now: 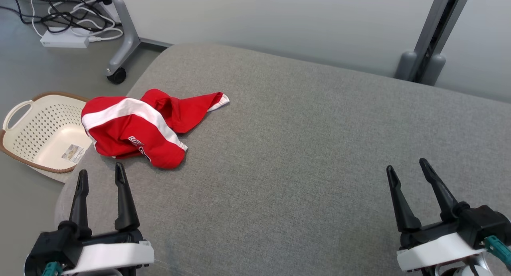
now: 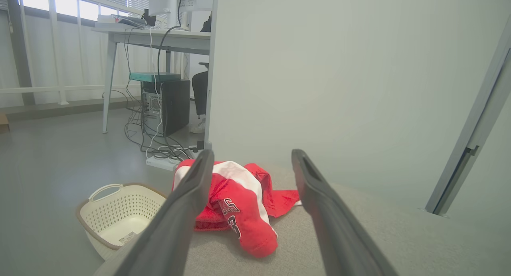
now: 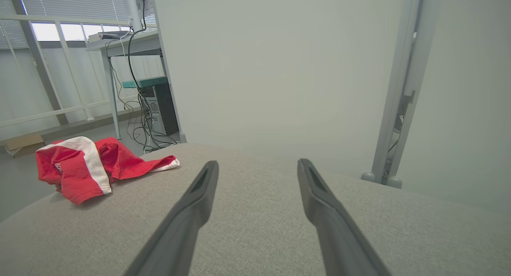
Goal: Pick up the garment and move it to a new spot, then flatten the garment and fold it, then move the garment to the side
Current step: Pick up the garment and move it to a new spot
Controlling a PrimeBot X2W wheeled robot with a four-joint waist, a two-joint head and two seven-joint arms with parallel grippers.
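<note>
crumpled red garment (image 1: 137, 126) lies at the left edge of the grey cushion (image 1: 303, 148), just above the basket (image 1: 40, 128) on the floor. left gripper (image 1: 102, 176) and right gripper (image 1: 405, 170) hover with jaws spread, empty. risk: a shallow pinch nudges the cloth over the edge.

Cream perforated basket (image 1: 44, 122) on floor beside grey fabric surface (image 1: 299, 148); white power strip (image 1: 64, 40) among tangled cables (image 1: 68, 12); castor-footed stand (image 1: 125, 36); desk (image 2: 159, 36) above computer tower (image 2: 171, 104).
</note>
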